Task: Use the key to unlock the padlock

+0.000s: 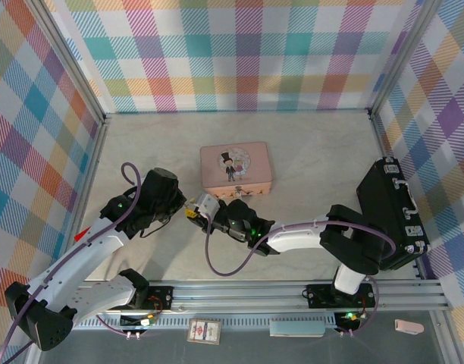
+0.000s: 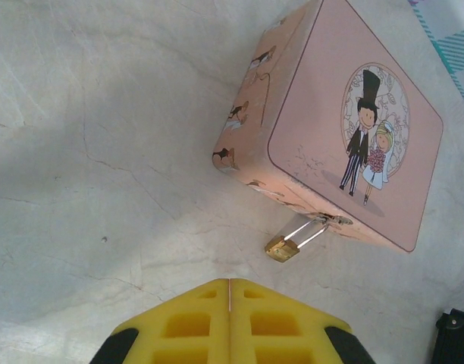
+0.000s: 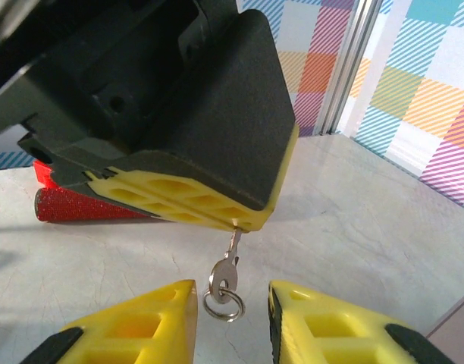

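The small grey key (image 3: pixel 230 262) with its ring hangs down from my left gripper (image 3: pixel 238 225), which is shut on the key's blade. My right gripper (image 3: pixel 232 294) stands open, one yellow fingertip on each side of the key's head and ring, touching neither. In the left wrist view, my left gripper (image 2: pixel 229 282) has its pads pressed together, and the key is hidden between them. The brass padlock (image 2: pixel 281 248) lies on the table just beyond those tips, its shackle through the clasp of the pink tin (image 2: pixel 353 129). From above, both grippers (image 1: pixel 189 211) (image 1: pixel 205 217) meet in front of the tin (image 1: pixel 236 168).
A black case (image 1: pixel 391 212) stands at the right edge of the table beside the right arm. Checked walls enclose the table on three sides. A red tube lies on the table behind the left gripper.
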Available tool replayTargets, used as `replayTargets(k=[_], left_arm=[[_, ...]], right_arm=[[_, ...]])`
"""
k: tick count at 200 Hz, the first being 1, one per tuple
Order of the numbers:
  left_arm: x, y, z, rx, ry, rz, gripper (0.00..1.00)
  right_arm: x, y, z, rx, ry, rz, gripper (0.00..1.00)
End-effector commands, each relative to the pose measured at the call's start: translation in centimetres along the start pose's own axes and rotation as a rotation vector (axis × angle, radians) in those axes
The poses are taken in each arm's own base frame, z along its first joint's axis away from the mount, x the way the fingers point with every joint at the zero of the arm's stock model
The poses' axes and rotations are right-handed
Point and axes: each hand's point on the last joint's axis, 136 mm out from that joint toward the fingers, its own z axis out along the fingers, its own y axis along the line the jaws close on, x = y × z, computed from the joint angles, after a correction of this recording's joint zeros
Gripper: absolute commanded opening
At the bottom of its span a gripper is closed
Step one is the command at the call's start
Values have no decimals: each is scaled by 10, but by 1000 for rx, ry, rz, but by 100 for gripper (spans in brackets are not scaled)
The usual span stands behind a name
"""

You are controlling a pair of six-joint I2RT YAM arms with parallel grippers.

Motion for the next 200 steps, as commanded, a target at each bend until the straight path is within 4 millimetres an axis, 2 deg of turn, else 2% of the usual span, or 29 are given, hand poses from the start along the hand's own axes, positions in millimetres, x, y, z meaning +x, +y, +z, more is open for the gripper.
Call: replayTargets(k=[1, 83, 117, 135, 200], left_arm=[[1, -3, -7, 14, -1, 1, 0], [1, -2, -9, 5, -1, 3, 0], [-6, -3, -14, -1, -31, 9, 0], [-7, -3, -14, -4, -33, 12, 0], [-6, -2, -13, -6, -31, 14, 0]], right_arm=[[-21, 0, 7, 14, -63, 30, 29], [-13, -3, 19, 44, -39, 20, 23], [-5, -5, 18, 57, -20, 11, 23], [-6, -6, 15, 62, -26, 10, 23], [-8, -8, 14, 67, -24, 24, 15]])
